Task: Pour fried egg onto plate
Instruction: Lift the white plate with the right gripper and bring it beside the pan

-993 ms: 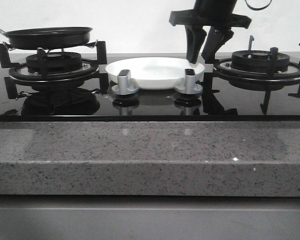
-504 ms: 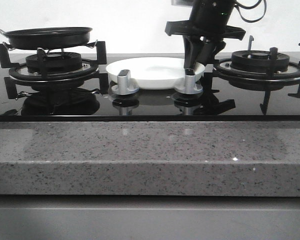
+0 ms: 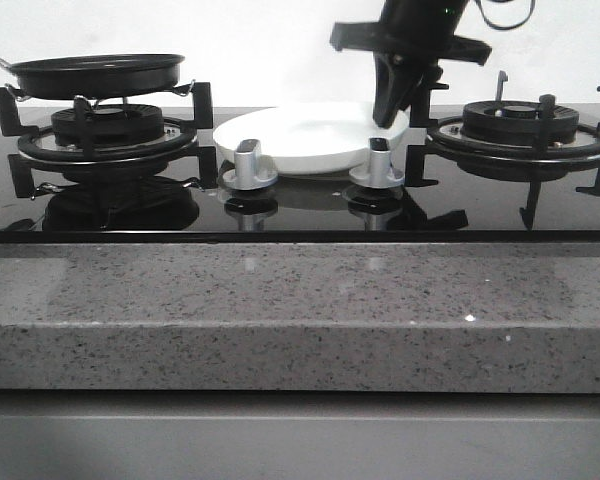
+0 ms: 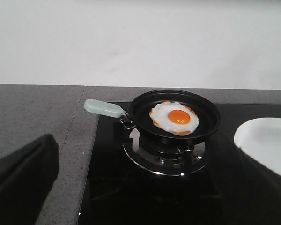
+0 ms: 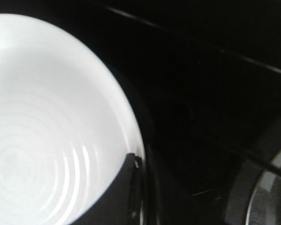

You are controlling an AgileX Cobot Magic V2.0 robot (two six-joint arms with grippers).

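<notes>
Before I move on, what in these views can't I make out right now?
- Fried egg: hidden in the front view by the pan wall; seen only in the left wrist view.
- Left gripper: out of the front view; only dark blurred shapes in its wrist view, but spread wide, so it is open.
- Right gripper on the plate rim: the right wrist view is too dark and close to show contact.
</notes>
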